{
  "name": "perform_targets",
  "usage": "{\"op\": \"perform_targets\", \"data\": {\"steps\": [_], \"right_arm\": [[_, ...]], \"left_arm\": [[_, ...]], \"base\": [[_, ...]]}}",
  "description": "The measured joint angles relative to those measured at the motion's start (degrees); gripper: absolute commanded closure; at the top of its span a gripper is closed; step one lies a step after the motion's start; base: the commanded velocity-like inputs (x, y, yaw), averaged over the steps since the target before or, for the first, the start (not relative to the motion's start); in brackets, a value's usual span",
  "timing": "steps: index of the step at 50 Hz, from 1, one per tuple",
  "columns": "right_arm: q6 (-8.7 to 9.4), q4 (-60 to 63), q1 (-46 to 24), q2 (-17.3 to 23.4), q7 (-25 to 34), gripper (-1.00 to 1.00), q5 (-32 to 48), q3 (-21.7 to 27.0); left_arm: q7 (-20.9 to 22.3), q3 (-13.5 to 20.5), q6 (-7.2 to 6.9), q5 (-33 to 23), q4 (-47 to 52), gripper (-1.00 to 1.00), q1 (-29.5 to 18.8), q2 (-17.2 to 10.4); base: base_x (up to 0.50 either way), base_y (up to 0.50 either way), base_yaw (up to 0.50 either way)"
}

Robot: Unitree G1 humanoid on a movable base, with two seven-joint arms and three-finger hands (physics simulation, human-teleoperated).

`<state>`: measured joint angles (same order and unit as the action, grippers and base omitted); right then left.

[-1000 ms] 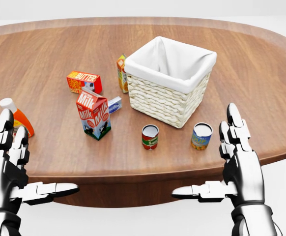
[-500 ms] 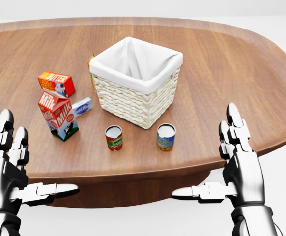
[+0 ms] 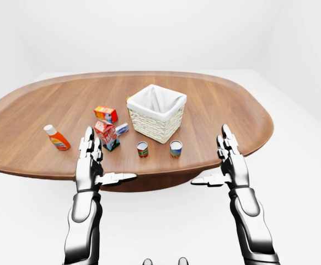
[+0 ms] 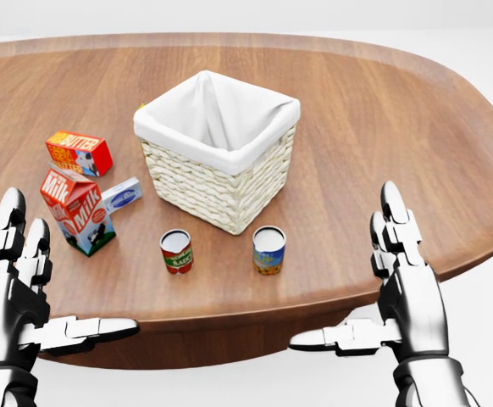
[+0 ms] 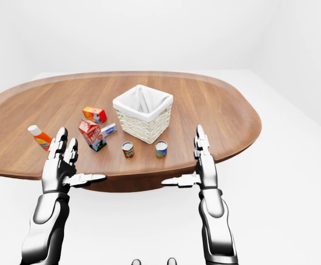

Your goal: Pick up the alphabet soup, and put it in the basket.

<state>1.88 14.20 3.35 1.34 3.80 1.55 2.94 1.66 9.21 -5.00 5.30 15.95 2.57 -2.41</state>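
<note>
Orange bottle outside head view

On my head view the wooden table carries a milk carton standing upright at the left, with a butter box above it and a small blue-and-white box lying just to its right. A blue-and-yellow can stands right of centre, and my left-eye view shows an orange bottle standing far left.

setting was a bare simulated test room. plain white walls and floor surrounded one oval wooden table holding groceries.
</note>
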Motion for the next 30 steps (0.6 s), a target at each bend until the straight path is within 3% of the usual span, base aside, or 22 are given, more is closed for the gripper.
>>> {"op": "perform_targets", "data": {"steps": [30], "right_arm": [[-0.80,-0.67,0.22,-0.20,0.16,-1.00,0.77,-0.67]], "left_arm": [[-0.13,-0.17,0.00,-0.29,-0.16,-1.00,-0.02,0.06]], "base": [[0.34,0.00,0.00]]}}
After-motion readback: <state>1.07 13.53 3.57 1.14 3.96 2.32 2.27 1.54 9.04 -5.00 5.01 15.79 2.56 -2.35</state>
